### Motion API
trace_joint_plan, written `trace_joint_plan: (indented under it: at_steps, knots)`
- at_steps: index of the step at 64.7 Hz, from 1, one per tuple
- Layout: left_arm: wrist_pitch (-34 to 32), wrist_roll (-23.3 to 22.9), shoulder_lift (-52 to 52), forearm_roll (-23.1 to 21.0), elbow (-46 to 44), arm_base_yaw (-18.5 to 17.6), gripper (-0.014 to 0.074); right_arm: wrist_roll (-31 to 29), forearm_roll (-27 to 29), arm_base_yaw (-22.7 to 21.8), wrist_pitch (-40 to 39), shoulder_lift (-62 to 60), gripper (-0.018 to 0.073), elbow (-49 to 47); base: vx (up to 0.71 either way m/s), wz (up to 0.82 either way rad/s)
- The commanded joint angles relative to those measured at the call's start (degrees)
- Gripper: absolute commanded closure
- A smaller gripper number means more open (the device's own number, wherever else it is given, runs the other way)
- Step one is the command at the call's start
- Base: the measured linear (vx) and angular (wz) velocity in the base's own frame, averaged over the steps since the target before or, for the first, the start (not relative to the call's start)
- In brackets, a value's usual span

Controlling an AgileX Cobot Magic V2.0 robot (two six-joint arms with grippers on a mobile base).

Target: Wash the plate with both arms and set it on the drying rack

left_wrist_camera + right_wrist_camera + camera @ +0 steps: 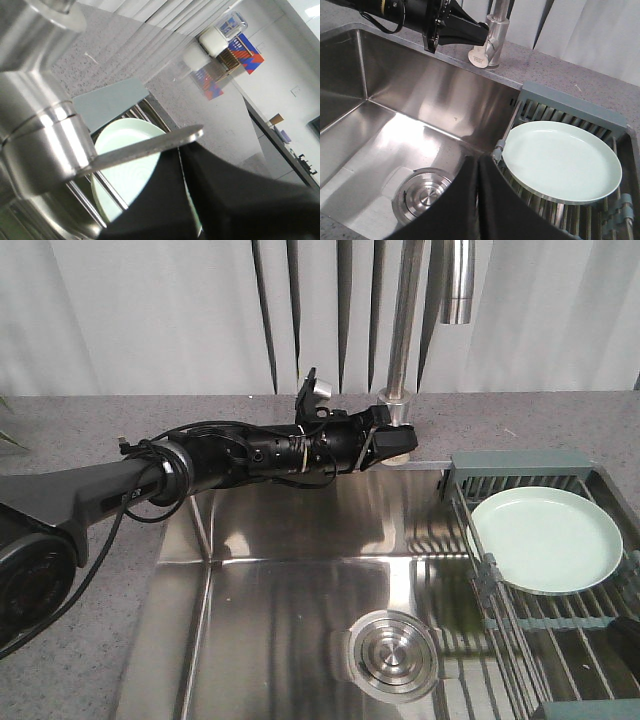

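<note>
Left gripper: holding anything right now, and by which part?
Cannot tell a firm grasp: the left gripper is at the faucet's flat lever handle, by its base. The plate lies free on the drying rack.

- Left arm (250, 455): black, tubular, stepped cylindrical segments narrowing toward the gripper end.
- Behind the wrist, a wider grey sleeve-like link (70, 495), matte, with a small pale marking (unreadable).
- Thin black cables (200, 430) loop loosely along the arm's top, bundled just behind the wrist.
- Small pale grey block (320, 388) rides above the wrist on a black bracket.
- Left gripper (385, 440): black, angular, glossy faces.
- Right gripper (478, 200): two smooth black fingers, broad, curved outer edges, a thin seam between them.
</note>
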Motion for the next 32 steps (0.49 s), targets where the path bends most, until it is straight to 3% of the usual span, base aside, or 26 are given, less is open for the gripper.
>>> trace_joint_plan:
  at_steps: [1,32]
  knots:
    - [-0.3,-1.3,-3.5,-4.1,-3.2,-0.3,0.0603,0.0,1.9,-0.2,-2.7,0.4,0.0561,-1.5,0.0,0.0]
    - [6.6,-1.2,-3.5,-6.0,-6.8,-0.3,0.0603,0.0,1.9,-0.2,-3.0,0.4,0.0561,-1.5,0.0,0.0]
